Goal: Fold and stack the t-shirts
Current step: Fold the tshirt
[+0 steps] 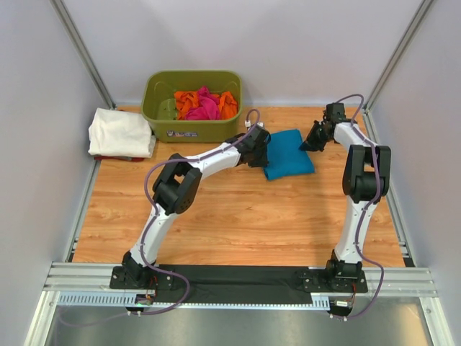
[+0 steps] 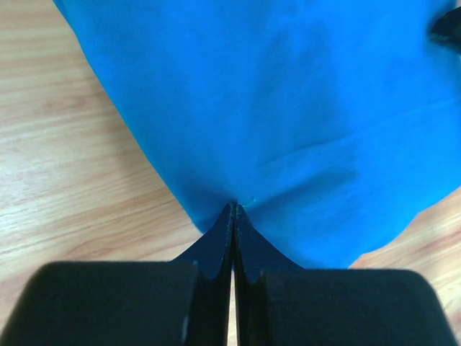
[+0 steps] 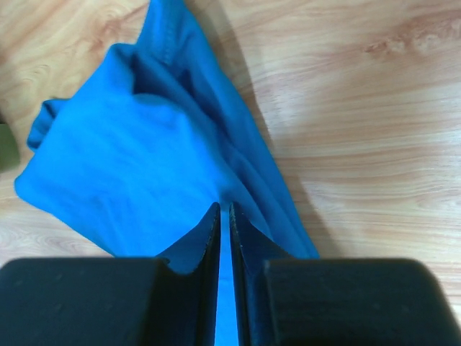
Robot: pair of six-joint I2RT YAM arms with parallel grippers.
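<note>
L gripper is closed tight on the left edge of the teal shirt, jaws together w/ cloth pinched at the very tips. R gripper is clamped on the opposite edge, a thin strip of blue showing btw its fingers. The shirt lies bunched in a rough square on the table, right of centre toward the far side, btw the two grippers and just right of the olive tub.

Risks, biggest first:
- Whole fold comes undone. Cloth on the R side is rumpled, several layers w/ a hem rolled under. If R has only the top layer, a lift prob. peels the bundle open instead of carrying it.
- Arms pull apart unevenly, shirt goes taut, one pinch slips. Both grips are tip-only, so little margin.
- If the stack spot is the white shirt at far left, the path runs in front of the tub. A hanging corner could drag on its wall or catch the pink and orange shirts heaped inside.
- L arm reaches across the table, so its elbow could nudge the white shirt askew.
- Minor: pinch creases get pressed into the fold.
</note>
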